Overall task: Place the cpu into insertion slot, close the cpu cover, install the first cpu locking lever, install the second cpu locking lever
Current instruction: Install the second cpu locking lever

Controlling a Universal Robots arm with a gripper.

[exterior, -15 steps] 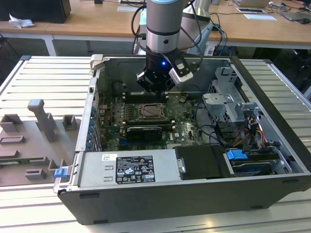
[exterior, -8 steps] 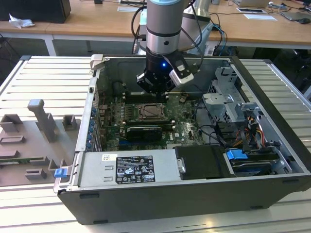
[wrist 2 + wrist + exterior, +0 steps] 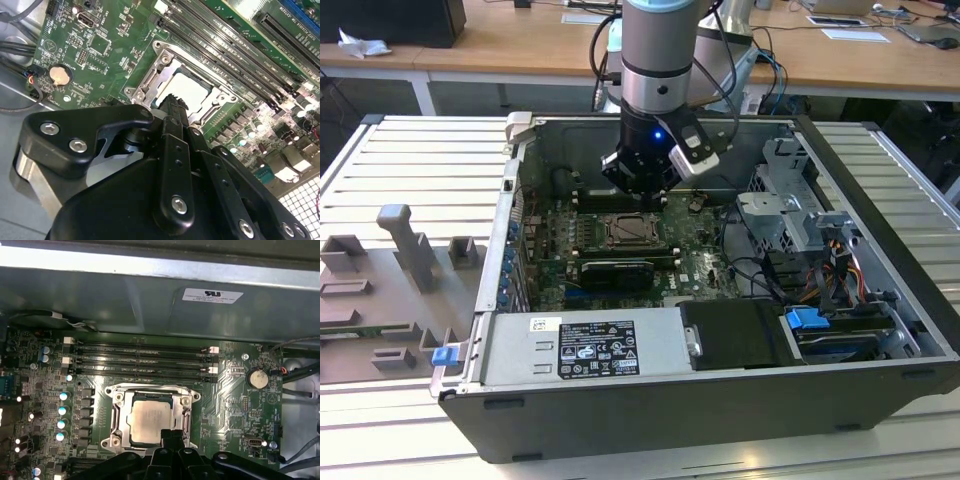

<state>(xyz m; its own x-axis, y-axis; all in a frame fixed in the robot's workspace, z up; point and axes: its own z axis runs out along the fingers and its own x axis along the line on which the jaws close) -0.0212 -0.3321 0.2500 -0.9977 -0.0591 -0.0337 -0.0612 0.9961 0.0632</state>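
Cpu [image 3: 149,422] seated flat inside cpu cover [image 3: 151,392]; light, stiff, fragile — best held by edges. Gripper [image 3: 172,436] just above; jaws shut on nothing.

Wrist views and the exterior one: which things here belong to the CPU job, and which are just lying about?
Job:
- cpu, seated in the socket
- cpu cover, closed around it
- gripper, at the socket's edge

Lying about:
- memory slots
- coin battery
- grey fixture blocks outside the case
- power supply
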